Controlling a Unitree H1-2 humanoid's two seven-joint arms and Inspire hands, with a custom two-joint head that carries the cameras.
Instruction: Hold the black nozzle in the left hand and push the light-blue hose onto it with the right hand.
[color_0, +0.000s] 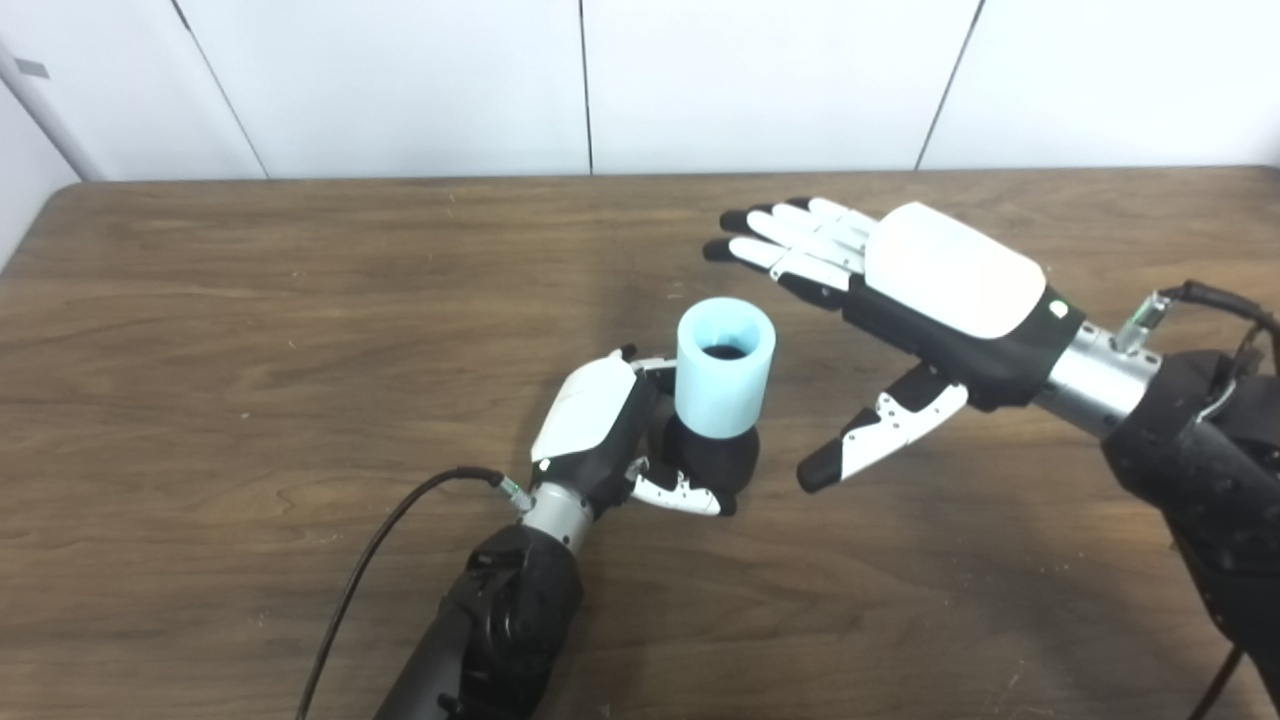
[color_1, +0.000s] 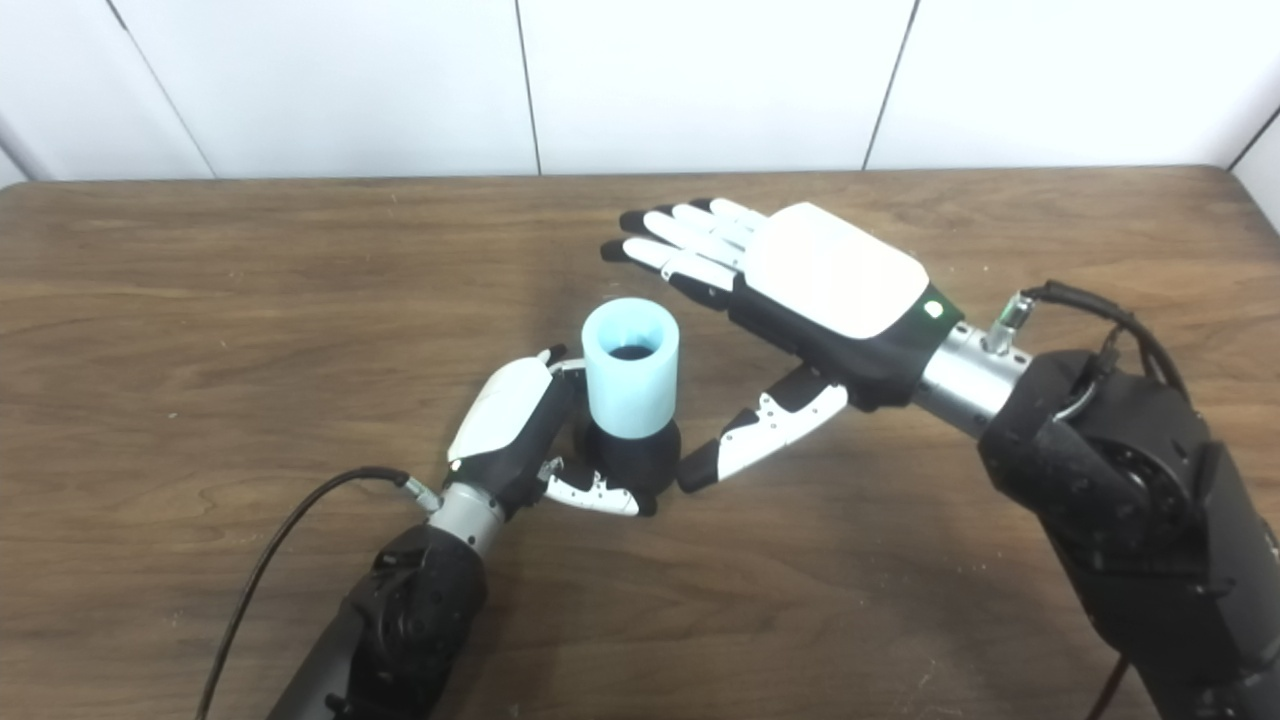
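Behind everything you have a plain white paneled wall (color_0: 400, 80) with thin dark seams, and below it a wide table (color_0: 250, 330) of dark brown wood grain that fills most of both views; its surface shows a few pale specks and soft shadows under the arms. Your right hand (color_0: 930, 290) hovers above the table to the right of centre, palm down, fingers spread and stretched toward the left, thumb hanging below, holding nothing and well clear of the tube. Your left hand (color_0: 600, 430) sits low near the middle of the table, wrapped around the black nozzle (color_0: 712, 460), with its thumb curled across the front of the base. On top of that nozzle stands the light-blue hose (color_0: 724, 368), a short upright tube with its open end facing up and a dark hollow visible inside. A thin black cable (color_0: 370, 560) trails from the left wrist toward the bottom edge.
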